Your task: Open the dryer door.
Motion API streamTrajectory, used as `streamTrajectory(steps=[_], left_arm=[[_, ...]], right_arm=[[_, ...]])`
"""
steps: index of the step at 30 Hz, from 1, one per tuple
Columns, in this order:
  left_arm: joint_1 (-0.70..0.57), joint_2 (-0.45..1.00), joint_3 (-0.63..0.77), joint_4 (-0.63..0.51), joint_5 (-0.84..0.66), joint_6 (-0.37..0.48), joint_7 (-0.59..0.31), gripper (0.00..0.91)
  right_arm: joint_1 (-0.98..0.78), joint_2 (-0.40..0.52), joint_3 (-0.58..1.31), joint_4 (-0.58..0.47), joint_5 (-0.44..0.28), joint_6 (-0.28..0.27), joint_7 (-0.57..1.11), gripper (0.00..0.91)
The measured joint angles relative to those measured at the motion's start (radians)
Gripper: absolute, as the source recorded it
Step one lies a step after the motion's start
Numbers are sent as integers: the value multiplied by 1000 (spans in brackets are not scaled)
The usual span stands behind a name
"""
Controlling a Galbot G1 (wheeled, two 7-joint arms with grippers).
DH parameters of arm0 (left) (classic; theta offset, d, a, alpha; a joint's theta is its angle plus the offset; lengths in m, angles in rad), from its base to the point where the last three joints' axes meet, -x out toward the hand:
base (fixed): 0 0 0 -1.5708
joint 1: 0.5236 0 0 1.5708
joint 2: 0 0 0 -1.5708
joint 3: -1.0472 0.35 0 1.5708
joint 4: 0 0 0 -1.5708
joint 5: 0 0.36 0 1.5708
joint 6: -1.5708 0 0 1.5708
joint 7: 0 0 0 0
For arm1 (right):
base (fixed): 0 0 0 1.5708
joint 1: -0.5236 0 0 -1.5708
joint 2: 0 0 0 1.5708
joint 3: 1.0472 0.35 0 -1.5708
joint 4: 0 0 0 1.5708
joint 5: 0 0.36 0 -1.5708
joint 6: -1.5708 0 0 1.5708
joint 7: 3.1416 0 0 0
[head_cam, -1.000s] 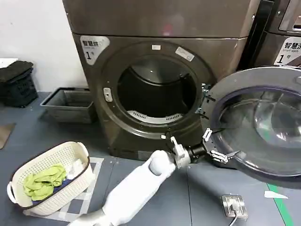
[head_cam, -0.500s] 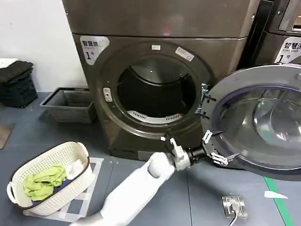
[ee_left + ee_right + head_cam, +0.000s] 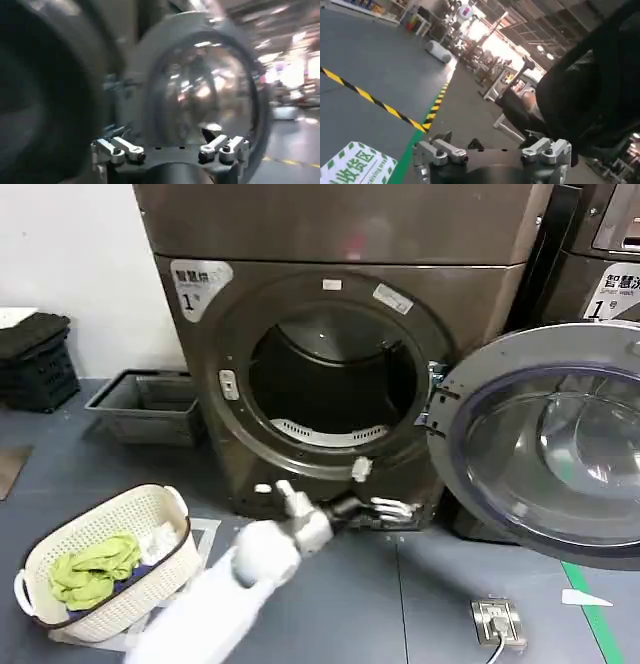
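Left hand [image 3: 385, 509] has pulled back from the wide-open dryer door [image 3: 545, 444].

A white laundry basket [image 3: 100, 559] holding green cloth [image 3: 92, 566] sits on the floor, near a grey tray [image 3: 150, 406]. A black crate [image 3: 38, 364] stands by the wall.

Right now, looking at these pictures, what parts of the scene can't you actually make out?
- The dryer door: the head view's right edge cuts off its far side.
- The drum: its depth is dark in the head view.
- The left gripper: motion-blurred in the head view, below the opening.
- The basket: what lies under the green cloth is covered.
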State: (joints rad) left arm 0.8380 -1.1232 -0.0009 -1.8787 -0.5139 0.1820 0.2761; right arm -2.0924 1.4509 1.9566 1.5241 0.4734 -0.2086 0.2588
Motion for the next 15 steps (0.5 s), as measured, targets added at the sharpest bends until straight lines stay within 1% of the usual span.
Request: streamTrajectory(steps=[7,12,15], left_arm=[[155,164,-228,-152,-160,221,-220,907],[247,287,-379,-223,-297,368,-381,907],[282,356,-452,-256,-414,456,-487,907]], right_arm=[[1,-11,4,-4,18,19,-39,907],[9,-22,-2,1,31,26,-51,907],[9,-23,-3,9,40,26,-53,907]])
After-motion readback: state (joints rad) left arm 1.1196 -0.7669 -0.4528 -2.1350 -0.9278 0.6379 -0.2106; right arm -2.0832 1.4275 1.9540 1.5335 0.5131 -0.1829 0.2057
